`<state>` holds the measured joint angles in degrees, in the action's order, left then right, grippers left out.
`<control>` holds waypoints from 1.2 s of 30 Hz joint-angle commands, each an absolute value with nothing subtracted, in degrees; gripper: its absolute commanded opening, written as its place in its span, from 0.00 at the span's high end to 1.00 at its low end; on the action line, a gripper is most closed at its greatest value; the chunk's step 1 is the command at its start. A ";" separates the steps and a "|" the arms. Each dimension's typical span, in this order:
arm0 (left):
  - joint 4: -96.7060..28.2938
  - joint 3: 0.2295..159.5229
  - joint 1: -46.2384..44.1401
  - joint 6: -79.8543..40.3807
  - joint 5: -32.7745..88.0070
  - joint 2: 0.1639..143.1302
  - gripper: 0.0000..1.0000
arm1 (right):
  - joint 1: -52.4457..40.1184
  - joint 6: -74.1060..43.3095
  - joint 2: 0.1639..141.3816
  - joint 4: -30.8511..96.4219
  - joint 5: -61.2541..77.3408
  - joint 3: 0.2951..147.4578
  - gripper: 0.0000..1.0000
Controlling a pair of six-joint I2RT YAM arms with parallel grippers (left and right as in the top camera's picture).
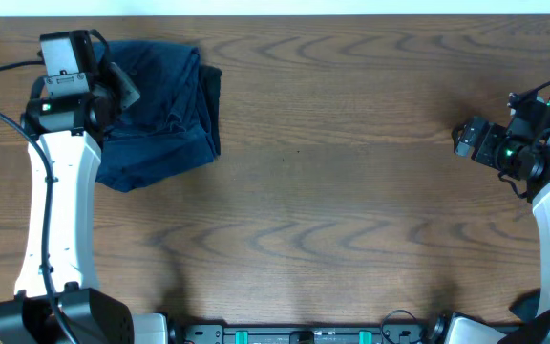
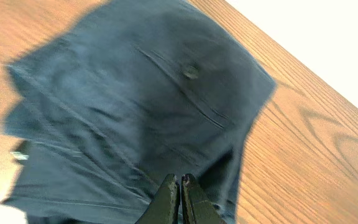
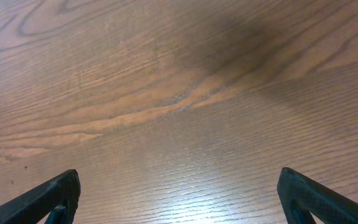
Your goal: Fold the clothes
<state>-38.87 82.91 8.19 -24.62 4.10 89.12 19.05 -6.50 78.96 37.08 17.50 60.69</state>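
A dark navy-blue folded garment (image 1: pixel 165 115) lies in a loose bundle at the table's far left corner. In the left wrist view it (image 2: pixel 135 106) fills most of the frame and shows seams and a small button. My left gripper (image 1: pixel 122 88) hovers over the bundle's left part. Its fingers (image 2: pixel 180 182) are pressed together, and no fabric shows between them. My right gripper (image 1: pixel 466 137) is at the far right, well away from the garment. It is open and empty (image 3: pixel 179 190) over bare wood.
The brown wooden table (image 1: pixel 351 191) stretches between the two arms. Its far edge (image 2: pixel 328 81) runs close behind the garment. The arm bases stand at the front edge.
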 commanded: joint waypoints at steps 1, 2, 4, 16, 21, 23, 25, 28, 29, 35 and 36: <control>-38.06 83.57 8.29 -21.71 12.86 92.60 0.94 | 19.31 -6.11 78.61 37.10 17.34 60.80 0.01; -37.28 83.57 8.29 -20.62 14.55 94.00 0.94 | 19.31 -6.11 78.61 37.12 17.34 60.80 0.01; -36.23 83.57 8.29 -19.97 16.23 96.33 0.94 | 19.31 -6.11 78.61 37.12 17.34 60.80 0.01; -35.92 81.21 8.29 -19.35 23.70 111.02 0.94 | 19.31 -6.11 78.61 37.10 17.34 60.80 0.01; -34.24 75.61 8.29 -15.77 26.79 114.10 0.94 | 19.31 -6.11 78.61 37.10 17.34 60.80 0.01; -32.84 73.25 8.29 -15.03 26.81 114.24 0.94 | 19.31 -6.11 78.61 37.10 17.34 60.80 0.01; -32.25 72.10 8.32 -15.00 27.18 114.19 0.94 | 19.31 -6.11 78.61 37.12 17.34 60.80 0.01; -31.70 72.10 8.36 -14.13 31.03 113.49 0.94 | 19.31 -6.11 78.61 37.12 17.34 60.80 0.01; -30.94 72.12 8.43 -13.91 32.99 112.66 0.94 | 19.31 -6.13 78.61 37.10 17.34 60.80 0.01; -26.96 72.12 8.86 -13.98 37.06 103.96 0.94 | 19.31 -6.11 78.61 37.10 17.34 60.80 0.01; -26.74 72.12 9.17 -14.00 37.06 101.56 0.94 | 19.31 -6.11 78.61 37.10 17.34 60.80 0.01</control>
<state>-27.31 72.18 8.64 -14.98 34.24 108.29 19.05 -6.50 78.96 37.06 17.50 60.69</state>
